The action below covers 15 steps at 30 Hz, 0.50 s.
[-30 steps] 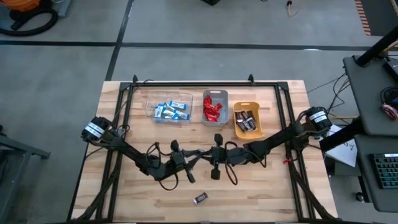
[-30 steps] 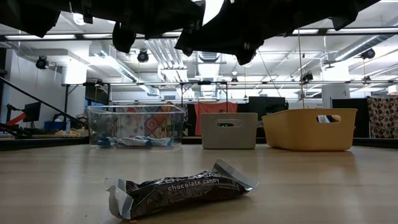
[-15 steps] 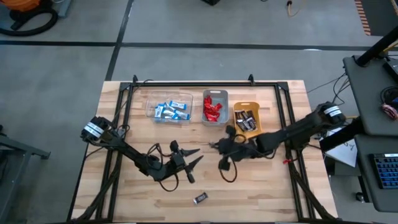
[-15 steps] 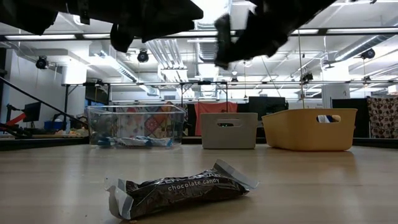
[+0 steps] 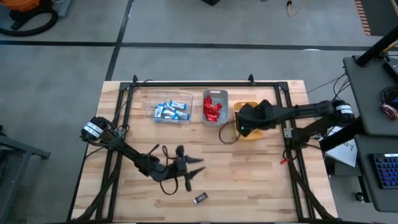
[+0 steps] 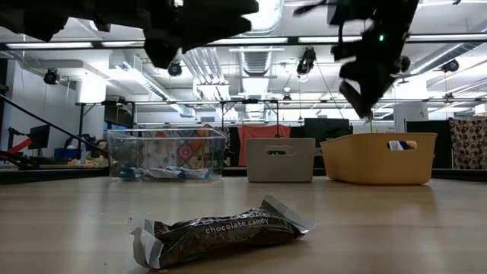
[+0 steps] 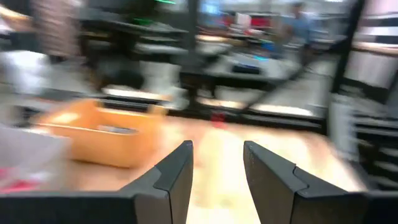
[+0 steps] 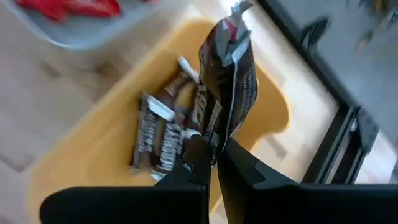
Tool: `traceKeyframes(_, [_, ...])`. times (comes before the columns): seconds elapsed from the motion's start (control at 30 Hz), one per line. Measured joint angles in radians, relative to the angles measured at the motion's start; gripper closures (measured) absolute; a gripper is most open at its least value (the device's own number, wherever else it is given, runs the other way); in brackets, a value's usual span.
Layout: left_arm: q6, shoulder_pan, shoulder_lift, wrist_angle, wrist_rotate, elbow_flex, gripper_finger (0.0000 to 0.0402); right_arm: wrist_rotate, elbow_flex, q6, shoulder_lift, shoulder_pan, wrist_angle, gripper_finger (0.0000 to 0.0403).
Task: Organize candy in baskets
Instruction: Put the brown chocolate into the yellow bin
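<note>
Right gripper holds a dark bar over the orange bin

The right gripper (image 8: 214, 155) is above the orange bin (image 5: 236, 130), at the table's (image 5: 261, 180) far right side. Its fingers are pinched tight on a dark bar (image 8: 225, 87) with silver ends, which stands up from the fingertips over the bin's inside. More dark bars (image 8: 160, 134) lie in the bin's bottom. In the low view this gripper (image 6: 358, 95) hangs just over the bin's rim (image 6: 378, 137).

The left gripper (image 5: 198, 165) hovers over the middle of the table, nearer the front edge. Its fingers (image 7: 168, 180) are spread apart with nothing between them.

One dark bar (image 5: 200, 198) lies loose on the wood near the front edge, just beside and below the left gripper in the high view. Up close in the low view its wrapper (image 6: 221, 228) reads "chocolate candy".

The three bins stand in a row at the far side. The clear bin (image 5: 169, 106) holds blue-and-white bars (image 5: 171, 111). The grey bin (image 5: 215, 94) between the other two holds red wrappers (image 5: 213, 110). The grey bin and the orange bin are just beside each other; the clear bin is a little apart from the grey one
</note>
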Motion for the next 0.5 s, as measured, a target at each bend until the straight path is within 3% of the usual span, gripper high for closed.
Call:
traceKeyframes(0.17, [-0.132, -0.007, -0.006, -0.148, 0.219, 0.000, 0.0276, -0.052, -0.046, -0.090, 0.002, -0.121, 0.031, 0.0391])
traceKeyframes(0.37, [-0.387, -0.008, -0.034, -0.470, 0.302, 0.019, 0.0276, -0.081, -0.048, -0.145, 0.004, -0.177, 0.045, 0.0387])
traceKeyframes(0.5, [-0.459, -0.012, -0.038, -0.724, 0.361, 0.095, 0.0276, -0.085, -0.048, -0.160, 0.000, -0.178, 0.069, 0.0357])
